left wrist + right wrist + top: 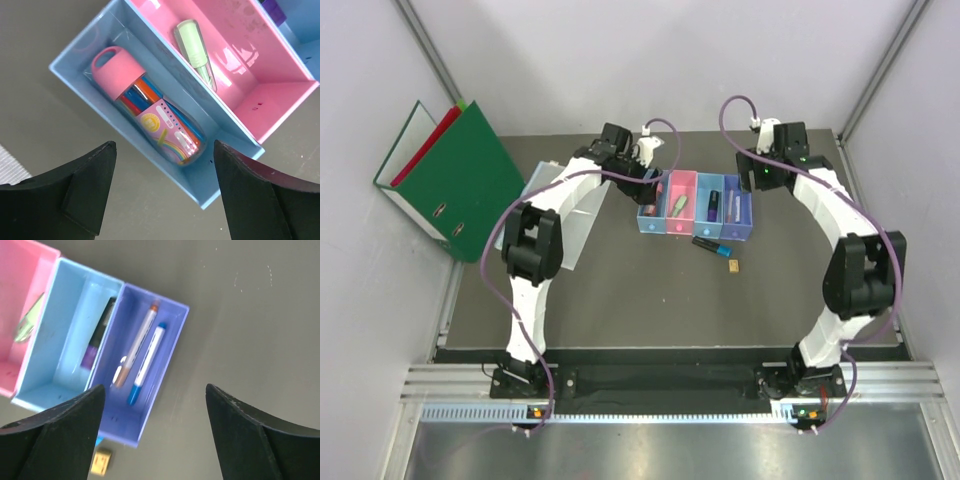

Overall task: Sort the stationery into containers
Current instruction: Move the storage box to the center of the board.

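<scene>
Left end effector [165, 145] and right end effector [155, 387] wide open, empty. Pink-capped tube [150, 115] and two pens [149, 359] lie lengthwise in their bins [696, 229].

This is a robotics lab test cell. A dark table [620, 300] is boxed in on its far, left and right sides by plain pale wall panels [620, 60] set in metal struts [875, 80]. Along the table's near edge runs an aluminium rail [670, 385], to which the left arm [532, 260] and right arm [855, 275] are bolted. Ring binders [460, 185] lean at the table's left edge.
</scene>
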